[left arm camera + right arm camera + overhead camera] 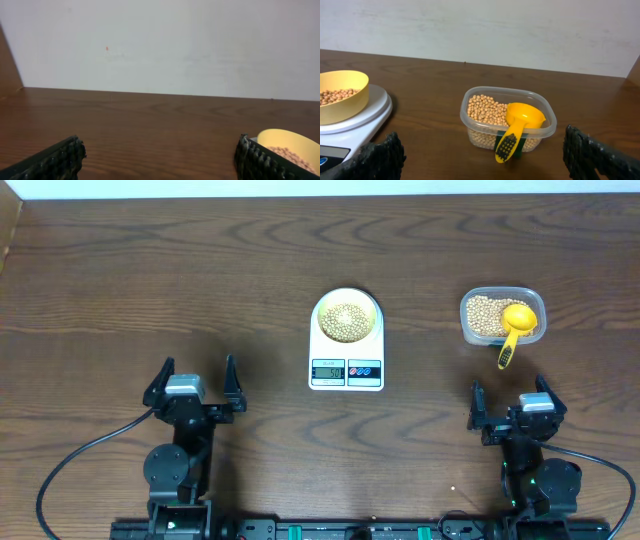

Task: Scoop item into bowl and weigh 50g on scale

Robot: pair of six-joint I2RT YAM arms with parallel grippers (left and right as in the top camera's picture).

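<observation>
The bowl (347,318) of beans (345,321) sits on the scale (346,372), ahead and between the left gripper (197,366) and right gripper (510,386), both drawn back, wide open and empty.

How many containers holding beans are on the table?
2. The bowl stands on the scale, at the centre of the overhead view. The clear tub sits to its right, a yellow scoop resting in it. No other seems hidden.

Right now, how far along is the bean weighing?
Done, apparently: beans sit in the bowl on the scale, and the yellow scoop rests in the tub. In hand: nothing; the left gripper and right gripper are open, clear of everything. Left: checking the display, too small to read.
</observation>
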